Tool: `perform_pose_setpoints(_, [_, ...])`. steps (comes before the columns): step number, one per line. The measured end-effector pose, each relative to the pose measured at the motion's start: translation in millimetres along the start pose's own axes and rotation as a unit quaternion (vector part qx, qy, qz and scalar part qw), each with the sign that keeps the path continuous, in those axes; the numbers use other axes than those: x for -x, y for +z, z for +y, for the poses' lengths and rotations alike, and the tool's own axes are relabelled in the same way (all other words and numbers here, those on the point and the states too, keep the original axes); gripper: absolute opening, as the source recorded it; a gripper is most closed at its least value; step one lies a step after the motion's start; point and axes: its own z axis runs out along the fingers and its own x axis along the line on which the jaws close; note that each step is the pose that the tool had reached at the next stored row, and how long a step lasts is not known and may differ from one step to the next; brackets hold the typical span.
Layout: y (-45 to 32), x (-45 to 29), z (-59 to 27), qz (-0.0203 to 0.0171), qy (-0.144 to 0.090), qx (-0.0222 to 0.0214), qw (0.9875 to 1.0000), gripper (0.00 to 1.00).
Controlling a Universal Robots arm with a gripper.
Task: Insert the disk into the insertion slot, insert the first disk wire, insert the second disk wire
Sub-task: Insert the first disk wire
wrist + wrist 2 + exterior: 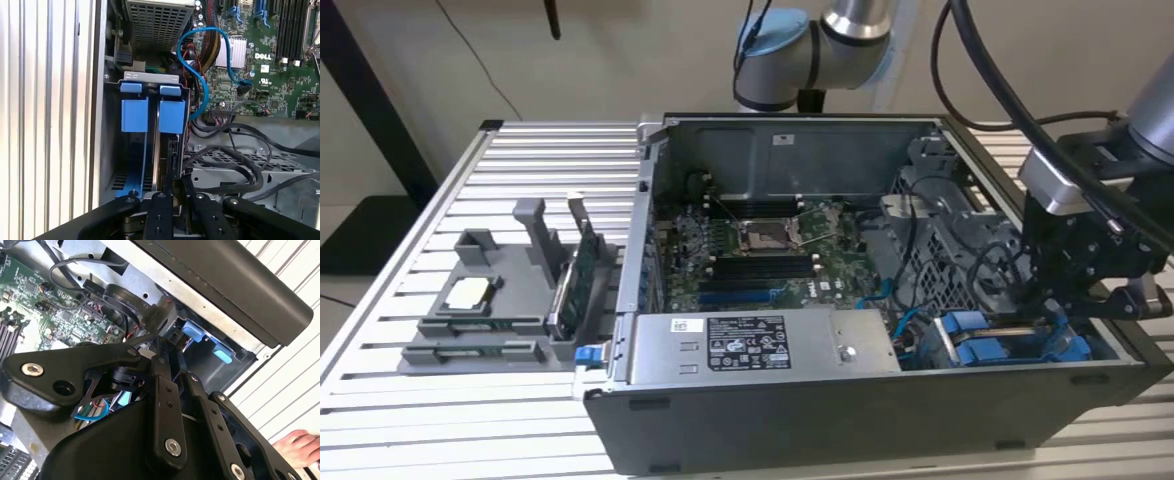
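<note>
The open computer case point(761, 420) lies on a slatted table. At its corner on the exterior view's right is the insertion slot point(937, 352), a dark-grey bay. Two blue carrier frames stand side by side in it. The disk point(172, 116) sits in the bay point(150, 76) under my gripper point(172, 182), and its blue tabs point(192, 332) also show in the second wrist view. My gripper point(1105, 290) hangs just above that end of the bay. Its fingers point(162, 405) are drawn together on a dark plug point(157, 315) at the end of a flat black wire point(117, 292).
A grey labelled power-supply box point(761, 345) lies beside the bay. Loose black cables point(235, 160) and a blue cable point(200, 75) cross near the disk. The motherboard point(761, 245) covers part of the case floor. A grey parts holder point(494, 300) stands on the table. A hand point(300, 446) rests nearby.
</note>
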Motion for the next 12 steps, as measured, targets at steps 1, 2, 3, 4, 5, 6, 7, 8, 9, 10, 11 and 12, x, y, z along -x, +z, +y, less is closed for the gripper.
perform_pose_setpoints(1, [0.2,0.0,0.0,0.0001,0.003,-0.0002,1.0,0.19])
perform_pose_setpoints(2, [0.3,-0.1,0.0,0.0003,0.006,-0.0005,1.0,0.19])
perform_pose_setpoints(3, [0.4,-0.1,-0.1,0.0003,0.009,-0.0007,1.0,0.19])
perform_pose_setpoints(4, [0.5,-0.1,0.0,0.0003,0.01,-0.0008,0.9999,0.19])
perform_pose_setpoints(5, [0.6,-0.1,-0.1,0.0003,0.012,-0.0009,0.9999,0.19])
perform_pose_setpoints(6, [0.8,0.0,0.0,0.0002,0.013,-0.001,0.9999,0.19])
perform_pose_setpoints(7, [1.0,0.0,0.1,0.0001,0.015,-0.0011,0.9999,0.19])
perform_pose_setpoints(8, [1.0,0.0,0.1,0.0002,0.016,-0.0012,0.9999,0.19])
perform_pose_setpoints(9, [1.0,0.0,0.2,0.0002,0.016,-0.0012,0.9999,0.19])
perform_pose_setpoints(10, [1.2,0.0,0.2,0.0003,0.017,-0.0013,0.9999,0.19])
perform_pose_setpoints(11, [1.4,0.1,0.2,0.0003,0.018,-0.0013,0.9998,0.19])
perform_pose_setpoints(12, [2.0,0.0,0.2,0.0005,0.018,-0.0014,0.9998,0.19])
